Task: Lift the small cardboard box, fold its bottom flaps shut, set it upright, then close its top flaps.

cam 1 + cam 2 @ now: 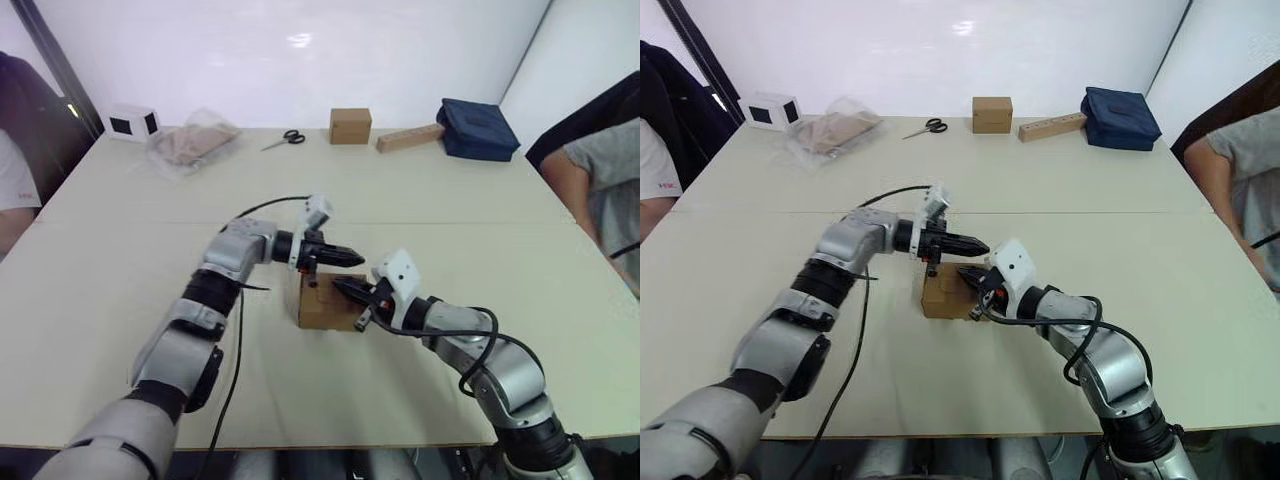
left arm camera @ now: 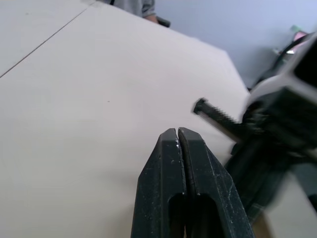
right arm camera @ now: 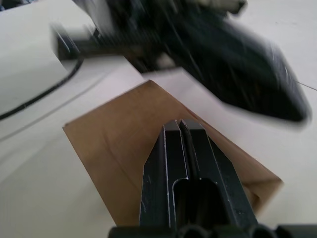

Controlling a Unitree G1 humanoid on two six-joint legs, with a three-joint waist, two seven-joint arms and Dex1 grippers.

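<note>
The small cardboard box (image 1: 322,308) stands on the table in front of me, plain brown. Its top flaps (image 3: 124,124) lie flat under my right gripper (image 3: 179,124), which is shut and rests its fingertips on the top face from the right. My left gripper (image 1: 358,261) is also shut and empty. It reaches in from the left and hovers just above the box's far top edge, close over the right gripper's tips (image 1: 338,286). The bottom flaps are hidden beneath the box. In the left wrist view the shut fingers (image 2: 177,134) point over bare table toward the right arm.
Along the far edge of the table (image 1: 120,300) are a white box (image 1: 133,122), a plastic bag (image 1: 192,140), scissors (image 1: 285,139), a small cardboard cube (image 1: 350,125), a long tan block (image 1: 410,137) and a blue bag (image 1: 478,128). People sit at both sides.
</note>
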